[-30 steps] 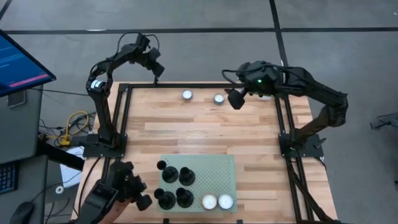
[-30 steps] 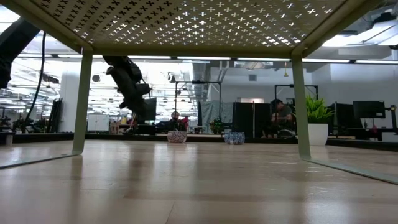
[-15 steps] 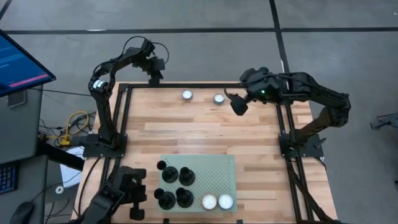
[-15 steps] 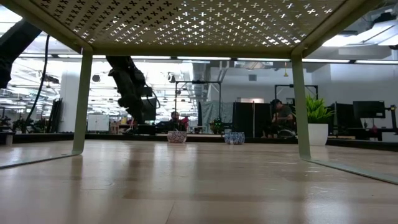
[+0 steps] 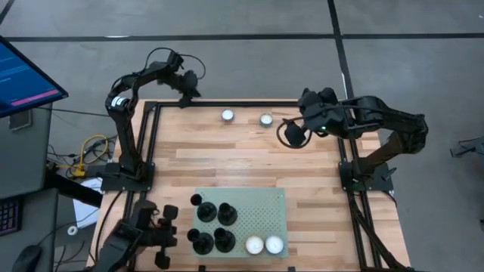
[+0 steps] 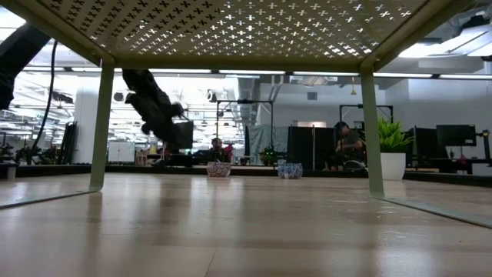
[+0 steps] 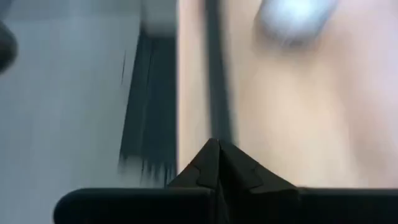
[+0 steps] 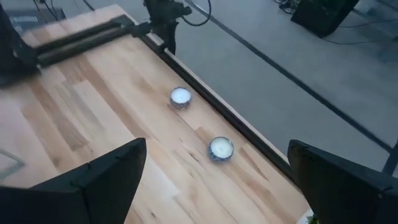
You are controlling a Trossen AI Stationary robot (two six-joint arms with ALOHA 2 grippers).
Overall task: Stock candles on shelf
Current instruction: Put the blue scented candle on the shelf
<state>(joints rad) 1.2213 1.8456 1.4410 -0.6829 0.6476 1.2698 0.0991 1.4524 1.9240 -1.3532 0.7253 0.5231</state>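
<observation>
Two candles [image 5: 263, 245] already sit on your shelf [image 5: 261, 210], side by side at its near right corner, beside a cluster of black round objects [image 5: 212, 226] covering its left part. You have two more candles [image 5: 246, 118] lying well apart from the shelf on the table [image 5: 227, 162], close to its far edge. Your right gripper [image 5: 291, 134] hangs just right of the nearer one, fingers spread wide, nothing held. Your left gripper [image 5: 187, 85] is clenched empty past the table's far left corner.

An open-plan robotics lab is indicated by framed test rigs [image 6: 231, 127], monitors [image 6: 455, 137] and a seated person [image 6: 347, 146].
</observation>
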